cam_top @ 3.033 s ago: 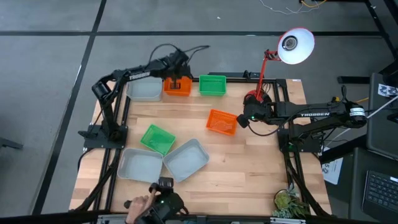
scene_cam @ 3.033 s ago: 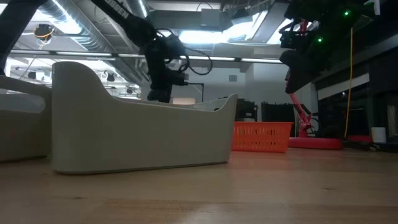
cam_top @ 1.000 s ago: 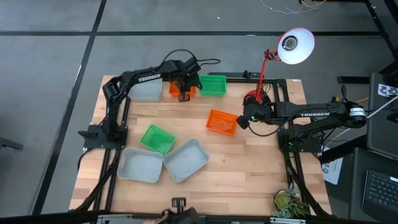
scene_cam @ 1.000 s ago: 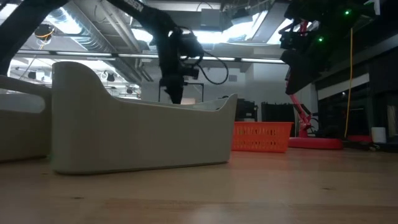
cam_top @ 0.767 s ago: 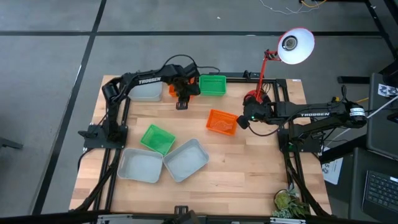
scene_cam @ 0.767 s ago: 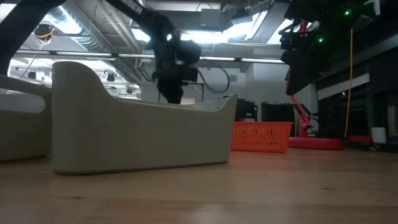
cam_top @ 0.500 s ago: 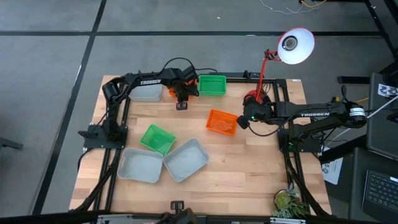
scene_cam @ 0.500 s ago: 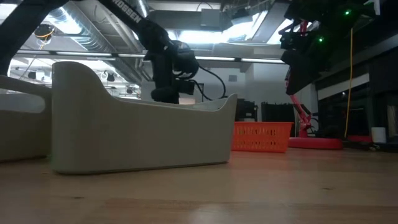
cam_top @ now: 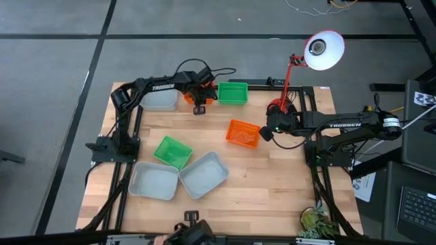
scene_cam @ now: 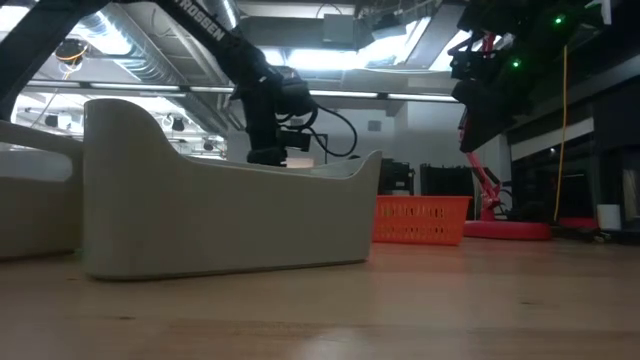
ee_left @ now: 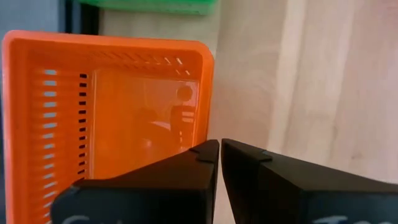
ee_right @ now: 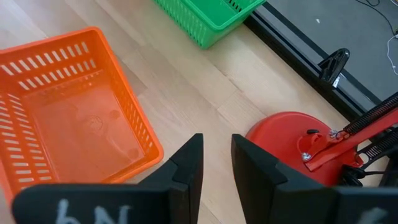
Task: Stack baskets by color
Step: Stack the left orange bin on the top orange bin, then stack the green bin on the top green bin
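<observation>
The left tool (cam_top: pixel 199 109) had slid off the orange basket (ee_left: pixel 112 106), closed and empty, just beside it.

We see an orange basket (ee_left: pixel 106 106) upright just beside our left gripper (cam_top: pixel 199 109); another orange one (ee_right: pixel 68 118) sits by our right gripper (ee_right: pixel 216 165).

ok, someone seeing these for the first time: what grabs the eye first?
Probably the red desk lamp at the table's far right corner, its white shade unlit. Next, the bright baskets on the wooden table: an orange basket mid-table beside the right gripper, and a green basket at the far edge. The left gripper, shut, hangs by another orange basket at that far edge.
</observation>
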{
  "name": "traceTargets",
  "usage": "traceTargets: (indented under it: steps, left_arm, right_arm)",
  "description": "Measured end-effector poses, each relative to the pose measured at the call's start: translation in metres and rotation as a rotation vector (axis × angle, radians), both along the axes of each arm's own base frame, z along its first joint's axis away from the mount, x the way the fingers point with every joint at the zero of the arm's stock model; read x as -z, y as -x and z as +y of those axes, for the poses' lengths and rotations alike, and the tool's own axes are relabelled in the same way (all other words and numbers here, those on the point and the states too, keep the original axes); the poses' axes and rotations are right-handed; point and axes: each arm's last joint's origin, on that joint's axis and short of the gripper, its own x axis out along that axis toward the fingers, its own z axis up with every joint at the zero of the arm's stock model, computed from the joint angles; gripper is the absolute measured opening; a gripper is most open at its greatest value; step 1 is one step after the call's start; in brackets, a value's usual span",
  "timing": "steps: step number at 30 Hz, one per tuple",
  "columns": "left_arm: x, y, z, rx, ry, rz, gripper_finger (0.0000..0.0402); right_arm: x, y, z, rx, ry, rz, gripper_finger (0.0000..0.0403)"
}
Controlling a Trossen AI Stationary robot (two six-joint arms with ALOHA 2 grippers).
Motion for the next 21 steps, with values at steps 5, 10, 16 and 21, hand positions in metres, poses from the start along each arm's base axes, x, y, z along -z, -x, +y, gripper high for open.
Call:
traceTargets:
  steps: [5, 10, 16, 21]
  left_arm:
    - [-0.001, -0.001, 0.002, -0.001, -0.008, -0.017, 0.0014]
    - [-0.001, -0.002, -0.001, 0.004, -0.01, -0.01, 0.0014]
    - [0.001, -0.002, -0.009, 0.01, 0.005, 0.04, 0.0014]
    - [0.001, -0.003, -0.019, -0.005, 0.012, 0.082, 0.0014]
  right_arm:
    - [0.0, 0.0, 0.0, 0.0, 0.0, 0.0, 0.0084]
    - [0.0, 0.0, 0.0, 0.002, -0.001, -0.002, 0.0084]
    - [0.0, 0.0, 0.0, -0.002, -0.008, -0.003, 0.0084]
    - [0.0, 0.0, 0.0, -0.002, -0.008, -0.003, 0.0084]
